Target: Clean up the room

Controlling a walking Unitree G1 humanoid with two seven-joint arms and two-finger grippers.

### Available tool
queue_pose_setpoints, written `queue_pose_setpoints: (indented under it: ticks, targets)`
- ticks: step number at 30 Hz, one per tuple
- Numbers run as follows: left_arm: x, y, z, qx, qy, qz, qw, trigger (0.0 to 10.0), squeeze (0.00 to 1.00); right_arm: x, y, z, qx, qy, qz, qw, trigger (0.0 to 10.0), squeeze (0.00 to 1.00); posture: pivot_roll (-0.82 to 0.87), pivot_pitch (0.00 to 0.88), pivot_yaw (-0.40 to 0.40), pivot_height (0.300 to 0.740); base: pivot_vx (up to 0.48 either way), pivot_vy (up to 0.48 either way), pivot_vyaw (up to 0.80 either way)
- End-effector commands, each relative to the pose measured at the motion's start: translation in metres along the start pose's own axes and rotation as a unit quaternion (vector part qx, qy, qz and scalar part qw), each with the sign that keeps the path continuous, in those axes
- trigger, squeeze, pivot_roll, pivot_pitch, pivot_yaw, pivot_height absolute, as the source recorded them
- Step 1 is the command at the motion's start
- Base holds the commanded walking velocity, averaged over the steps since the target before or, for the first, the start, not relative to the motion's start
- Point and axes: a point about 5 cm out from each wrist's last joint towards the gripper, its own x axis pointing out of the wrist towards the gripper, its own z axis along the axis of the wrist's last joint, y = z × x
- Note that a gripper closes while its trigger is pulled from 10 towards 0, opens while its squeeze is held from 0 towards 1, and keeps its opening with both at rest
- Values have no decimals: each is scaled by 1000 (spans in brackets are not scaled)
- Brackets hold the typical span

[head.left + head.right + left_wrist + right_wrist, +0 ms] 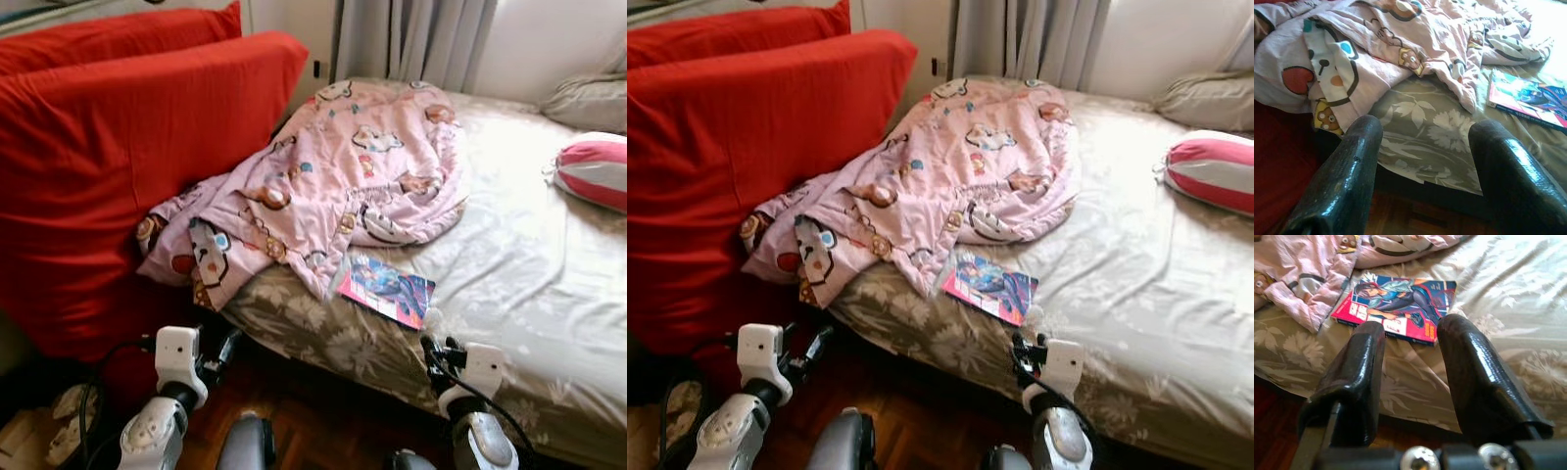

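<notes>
Pink cartoon-print blanket (333, 186) lies heaped across the middle of the left eye view, spilling off the near edge of the bed (549, 294) toward the red cushions (118, 166) at the left, and just below its lower fold sits a comic book (385, 287), flat on the floral sheet near the bed's edge. I judge the book to be the thing to clear first, since my right gripper (1410, 340) is lined up on it: in the right wrist view its jaws stand spread, empty, with the book's near edge showing between the fingers and still apart from them. My left gripper (1425, 142) also hangs with jaws spread and empty, pointing at the sheet under the blanket's hem. To do this well I would bring the right gripper forward and low, aim for the book's free long edge rather than the corner nearest the blanket, and slide one finger under while the soft mattress gives. The risk I see is pinching sheet or blanket fold along with the cover, so I would keep clear of the pink hem. A striped pillow (598, 168) rests at the right edge, well apart.
</notes>
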Motion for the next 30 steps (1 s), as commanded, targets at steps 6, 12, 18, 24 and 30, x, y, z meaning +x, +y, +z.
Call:
queue_pose_setpoints:
  ticks: [6,12,18,24,30]
  targets:
    - [-1,-1,1,10,6,-12,1000,10000,0,0,0,-1,9,5,-2,1000,10000,0,68,84,-10,626,0,0,0]
    - [-1,-1,1,10,7,-13,1000,10000,0,0,2,-1,10,7,1,1000,10000,0,70,83,-9,626,87,0,0]
    - [0,-2,2,10,7,-15,1000,10000,0,0,2,-3,10,13,0,1000,10000,0,70,86,-8,626,299,0,0]
    - [0,-3,2,9,7,-18,1000,10000,0,1,0,-5,12,21,-6,1000,10000,0,69,86,-7,626,331,0,0]
    - [2,-4,3,5,4,-16,1000,10000,0,2,0,-5,13,23,-5,1000,10000,0,74,86,-9,626,359,0,0]
